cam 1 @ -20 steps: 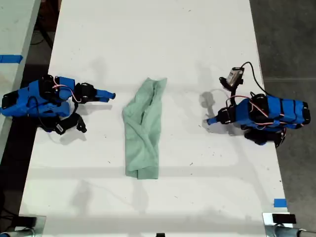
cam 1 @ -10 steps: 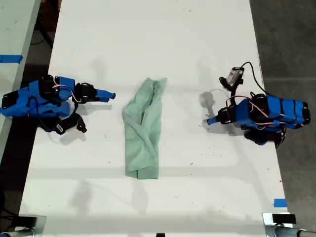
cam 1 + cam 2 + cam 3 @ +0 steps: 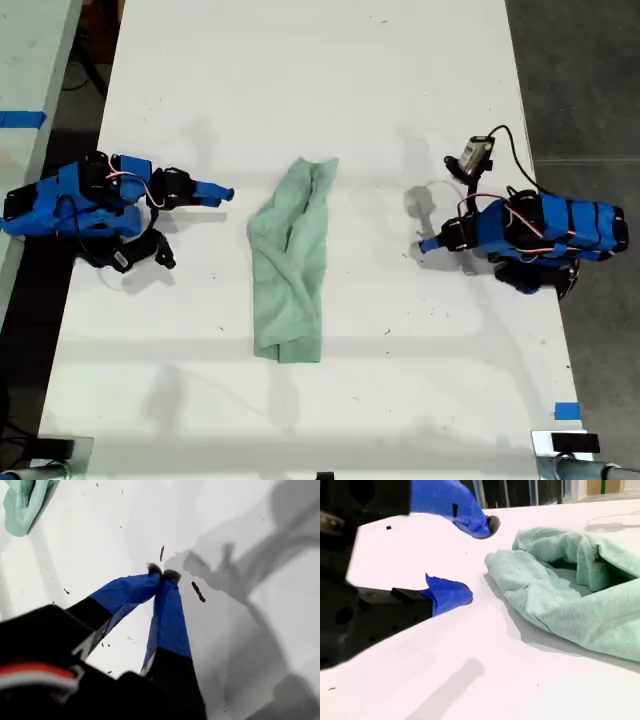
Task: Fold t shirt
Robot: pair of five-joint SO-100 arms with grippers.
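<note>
The pale mint-green t shirt (image 3: 290, 262) lies rumpled and elongated in the middle of the white table (image 3: 320, 90). My first gripper (image 3: 425, 245) is at the exterior view's right, a good way off the shirt. It is shut with its blue fingertips (image 3: 162, 574) touching and nothing held; only one end of the t shirt (image 3: 22, 505) shows far off in its wrist view. My second gripper (image 3: 222, 193) is at the exterior view's left, pointing toward the shirt's far end. It stands open (image 3: 472, 560) just above the table, a short gap from the t shirt (image 3: 570, 590).
A blue tape mark (image 3: 566, 411) sits near the table's edge at the exterior view's lower right. A second table (image 3: 25, 60) with blue tape stands at that view's left. Small dark specks (image 3: 198, 591) dot the surface.
</note>
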